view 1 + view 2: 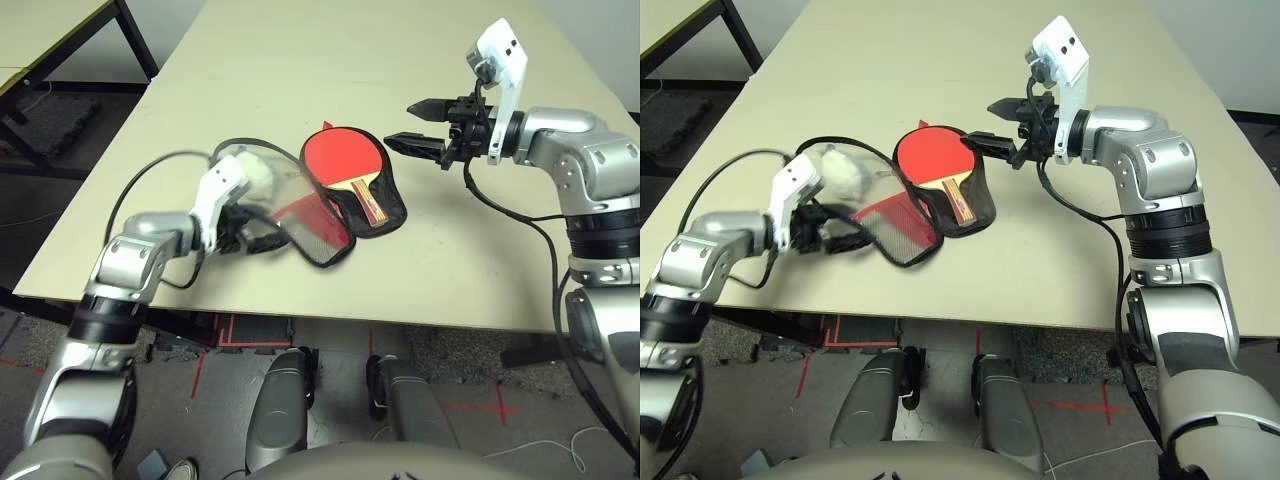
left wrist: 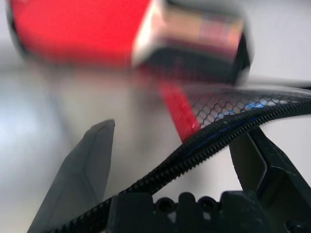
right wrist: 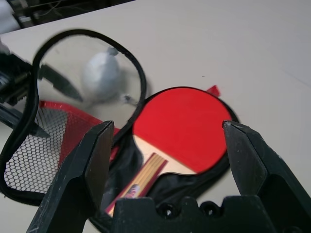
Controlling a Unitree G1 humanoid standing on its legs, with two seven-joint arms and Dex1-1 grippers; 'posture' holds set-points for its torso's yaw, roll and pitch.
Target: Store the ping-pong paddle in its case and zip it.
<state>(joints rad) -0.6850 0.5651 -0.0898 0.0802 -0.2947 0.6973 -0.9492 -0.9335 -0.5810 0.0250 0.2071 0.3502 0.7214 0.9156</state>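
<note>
Lying face up on the black-lined lower half of the open case (image 1: pixel 352 205), the ping-pong paddle (image 1: pixel 345 163) has its red face away from the robot and its striped handle pointing back toward the robot. That paddle serves as the landmark here. The case's upper flap (image 1: pixel 300 225), with clear panel, mesh pocket and red fabric, is folded out to the left of the paddle, raised off the tabletop (image 1: pixel 300 60), and the fluffy pompom pull (image 1: pixel 843 175) sits at the flap's far-left side.

The left pincer (image 1: pixel 250 238) is at the flap's near-left edge, released wide, and its wrist view shows the black zip edging running between its two fingers but not yet pinched. The right pincer (image 1: pixel 420 125) hovers just right of the paddle, above the tabletop, also spread wide and grasping nothing.

The step in hand looks like folding the flap over the paddle. To do it well, the left pincer should clench on the zip edging itself rather than the soft mesh, then swing the flap across in an arc so it does not nudge the paddle off the lining. The right pincer could steady the case's right rim.
</note>
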